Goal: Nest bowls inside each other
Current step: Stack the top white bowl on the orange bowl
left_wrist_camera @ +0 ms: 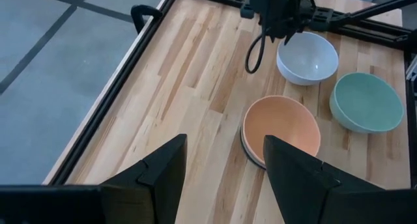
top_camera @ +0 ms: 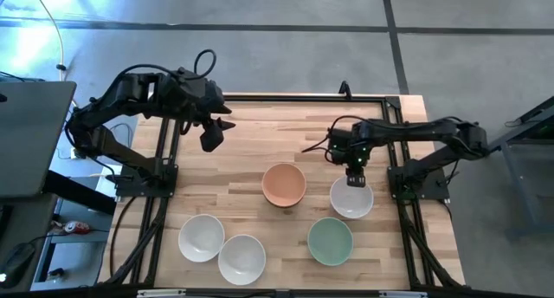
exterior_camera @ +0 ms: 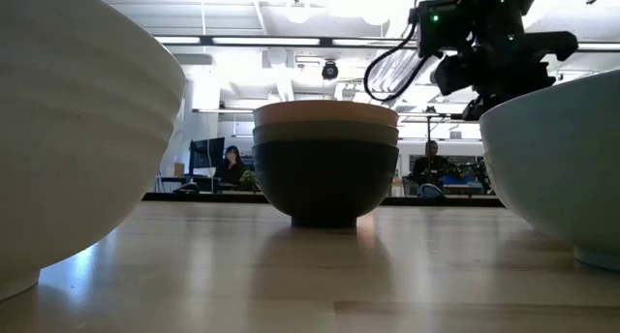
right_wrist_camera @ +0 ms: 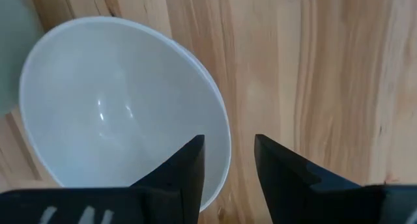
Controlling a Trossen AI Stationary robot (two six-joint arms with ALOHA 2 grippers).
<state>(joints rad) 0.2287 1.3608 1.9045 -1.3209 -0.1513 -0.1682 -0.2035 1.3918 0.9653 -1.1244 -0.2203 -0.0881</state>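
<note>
A peach-orange bowl (top_camera: 284, 184) sits nested in an olive-grey bowl (exterior_camera: 325, 133), which sits in a black bowl (exterior_camera: 325, 178); the stack stands at the table's middle. To its right stands a white bowl (top_camera: 352, 203), and nearer the front a mint green bowl (top_camera: 330, 240). Two more white bowls (top_camera: 201, 237) (top_camera: 241, 257) stand side by side at the near left. My right gripper (top_camera: 355, 177) is open over the white bowl's far rim (right_wrist_camera: 226, 160), one finger inside the rim line and one outside. My left gripper (top_camera: 210, 140) hangs open over the far left of the table.
A black metal frame (top_camera: 164, 151) runs along the table's left, far and right edges. Bare wood lies between the left gripper and the stack. In the low view a near white bowl (exterior_camera: 58, 130) and the mint bowl (exterior_camera: 562, 168) flank the stack. People sit in the room beyond.
</note>
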